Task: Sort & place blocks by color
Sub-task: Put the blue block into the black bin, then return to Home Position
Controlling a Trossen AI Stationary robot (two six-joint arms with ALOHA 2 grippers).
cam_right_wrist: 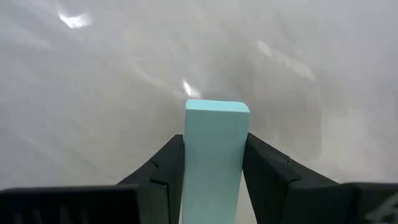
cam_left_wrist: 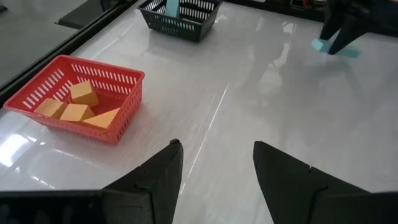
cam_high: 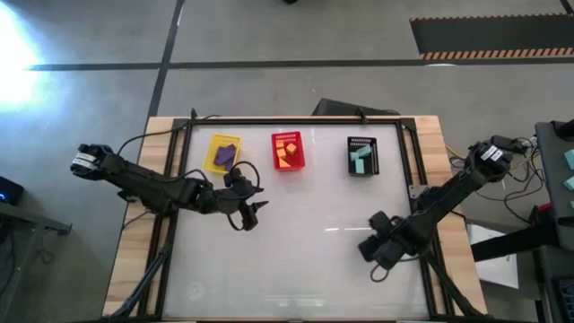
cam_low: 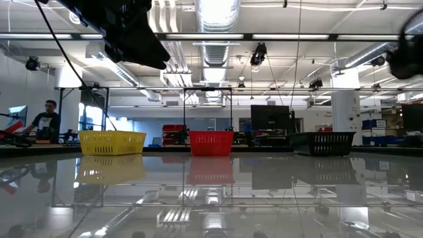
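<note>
My right gripper (cam_high: 375, 258) stands over the table's near right part, shut on a teal block (cam_right_wrist: 214, 149), a short bar. The left wrist view shows that gripper (cam_left_wrist: 346, 38) far off, with the teal block (cam_left_wrist: 319, 45) low at its fingers. My left gripper (cam_left_wrist: 216, 144) hangs open over the table's left middle (cam_high: 254, 215) with nothing between its fingers. Purple blocks (cam_high: 226, 152) lie in the yellow basket (cam_high: 212, 161). Orange blocks (cam_left_wrist: 78, 106) lie in the red basket (cam_left_wrist: 127, 102). More teal blocks (cam_high: 359, 160) lie in the black basket (cam_high: 362, 142). My right gripper pinches the teal block by its two long sides (cam_right_wrist: 186, 162) between its two fingers. The fingers come steeply from above. The bar's end (cam_right_wrist: 217, 107) sticks out past the fingertips. Whether the bar rests on the table or is lifted clear I cannot tell.
The three baskets stand in a row along the table's far side. A black frame (cam_high: 296, 120) runs round the glossy white top. Bare table lies between the two arms (cam_high: 314, 233). A person (cam_low: 45, 119) sits in the room beyond the table.
</note>
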